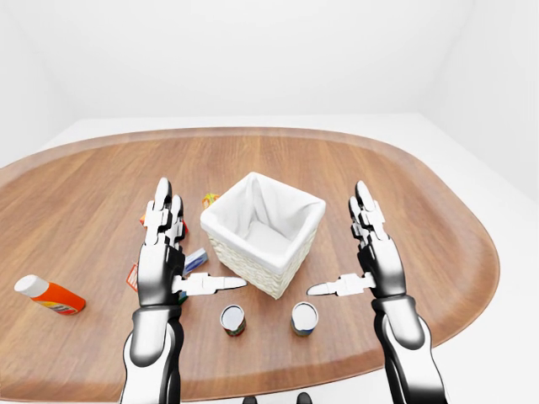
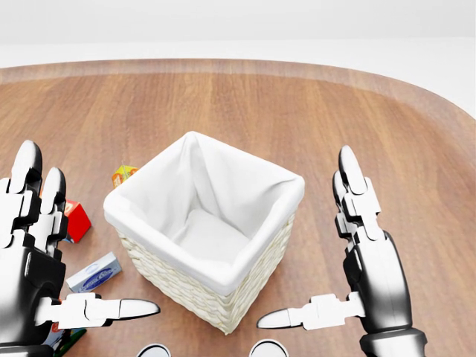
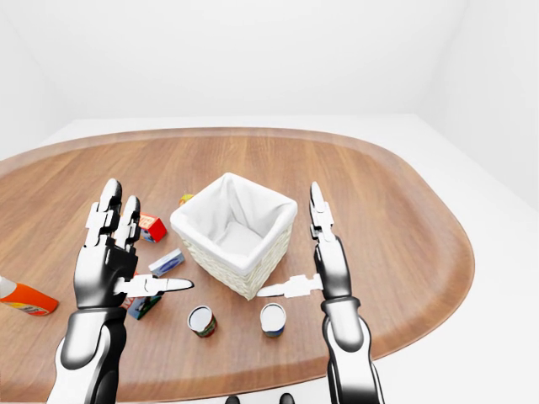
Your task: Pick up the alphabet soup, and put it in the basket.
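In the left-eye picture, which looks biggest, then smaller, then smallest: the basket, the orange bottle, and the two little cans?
1. Basket, clearly biggest.
2. Orange bottle, lying on the table's left side.
3. Left can and right can: they look alike, so no ranking between them.

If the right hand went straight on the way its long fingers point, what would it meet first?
Probably nothing: the right hand points up the view, past the right side of the basket, over bare table. The way looks free, though depth is unclear.

Basket (image 1: 263, 231) mouth unobstructed from above; two cans (image 1: 233, 320) set just below it; clutter crowded at its left.
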